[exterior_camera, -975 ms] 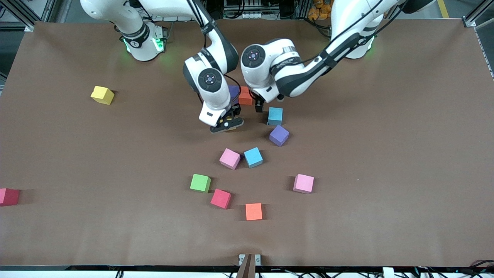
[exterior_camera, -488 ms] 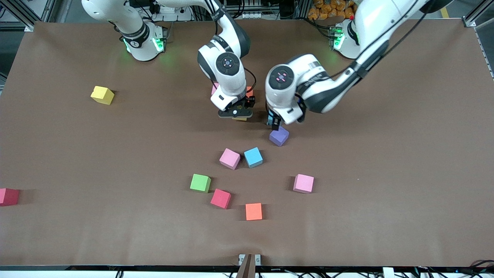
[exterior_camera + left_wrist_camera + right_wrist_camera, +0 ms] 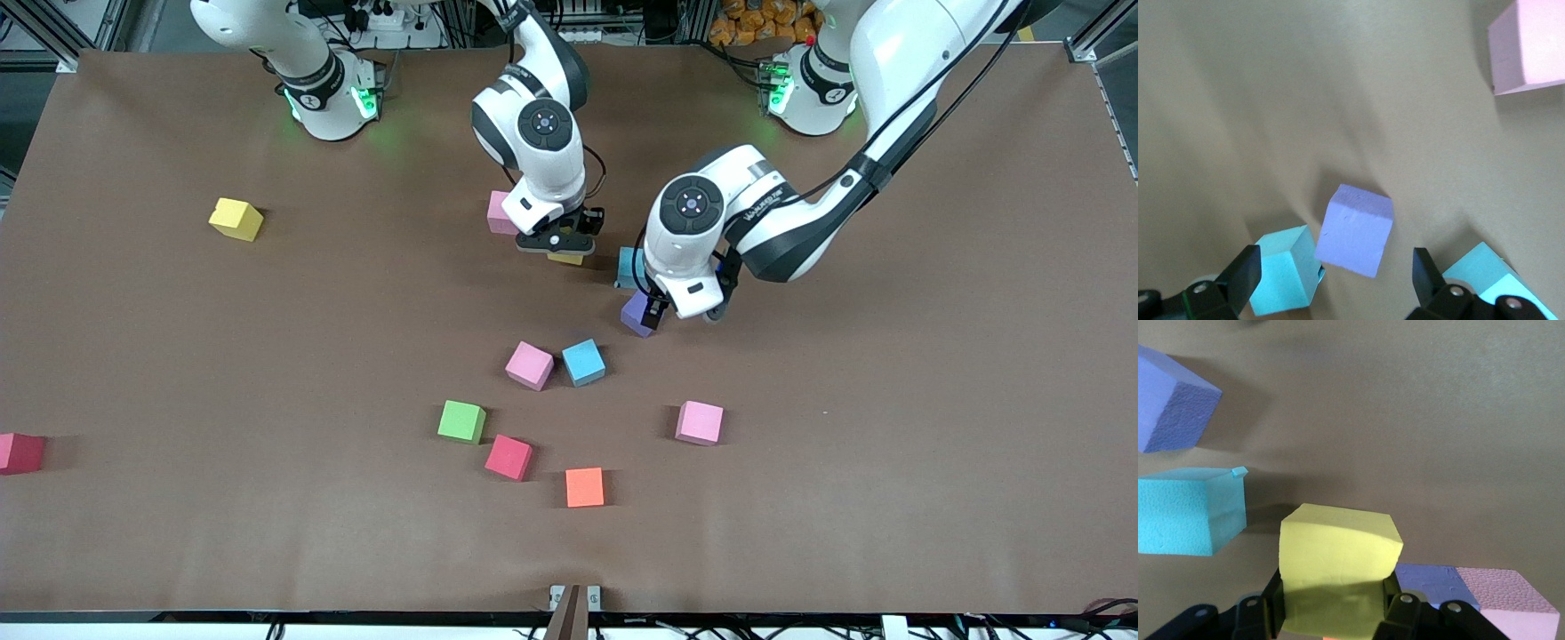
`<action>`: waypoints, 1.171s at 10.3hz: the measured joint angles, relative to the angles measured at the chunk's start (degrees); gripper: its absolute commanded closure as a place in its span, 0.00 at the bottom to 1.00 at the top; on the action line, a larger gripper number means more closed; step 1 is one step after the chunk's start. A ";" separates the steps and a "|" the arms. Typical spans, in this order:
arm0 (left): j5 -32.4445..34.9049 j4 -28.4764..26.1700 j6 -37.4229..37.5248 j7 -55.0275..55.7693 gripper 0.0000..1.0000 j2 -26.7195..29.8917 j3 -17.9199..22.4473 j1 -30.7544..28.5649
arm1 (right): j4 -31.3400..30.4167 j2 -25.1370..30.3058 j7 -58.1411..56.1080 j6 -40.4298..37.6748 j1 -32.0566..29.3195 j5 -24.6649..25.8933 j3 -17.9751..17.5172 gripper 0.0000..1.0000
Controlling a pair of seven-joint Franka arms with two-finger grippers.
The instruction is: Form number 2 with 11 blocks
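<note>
We see the left gripper (image 3: 656, 313) hanging directly over the purple block (image 3: 1355, 230), its fingers spread wide with the block centred between them and not yet touched, so we judge a straight descent is the coming move. This block lies on the table just nearer to the front camera than a blue block (image 3: 629, 267). The right gripper (image 3: 560, 246) is clamped on a yellow block (image 3: 1337, 563) beside a pink block (image 3: 499, 213).

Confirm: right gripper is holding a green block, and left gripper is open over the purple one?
Not quite. The block in the right gripper is yellow, as the right wrist view shows. The rest holds: the left gripper is open over the purple block.
</note>
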State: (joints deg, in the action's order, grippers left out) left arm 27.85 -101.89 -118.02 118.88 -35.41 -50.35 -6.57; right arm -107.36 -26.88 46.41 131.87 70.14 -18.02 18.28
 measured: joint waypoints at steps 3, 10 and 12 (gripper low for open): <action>0.43 0.72 -3.19 -3.84 0.00 -2.43 1.69 0.21 | -1.73 -0.40 0.01 2.58 0.50 0.10 0.01 1.00; 0.54 0.82 -4.79 -5.88 0.00 -9.53 3.65 2.31 | -3.36 -1.30 -0.71 3.44 0.45 1.33 0.39 1.00; 0.55 0.82 -5.36 -5.89 0.00 -10.23 5.72 4.54 | -3.36 -1.78 -0.75 4.12 0.50 1.35 0.18 1.00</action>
State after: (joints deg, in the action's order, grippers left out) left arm 28.40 -101.07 -123.39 113.00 -45.65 -44.64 -2.03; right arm -110.72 -28.66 45.66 135.99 70.64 -16.67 18.46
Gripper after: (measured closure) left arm 0.000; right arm 0.419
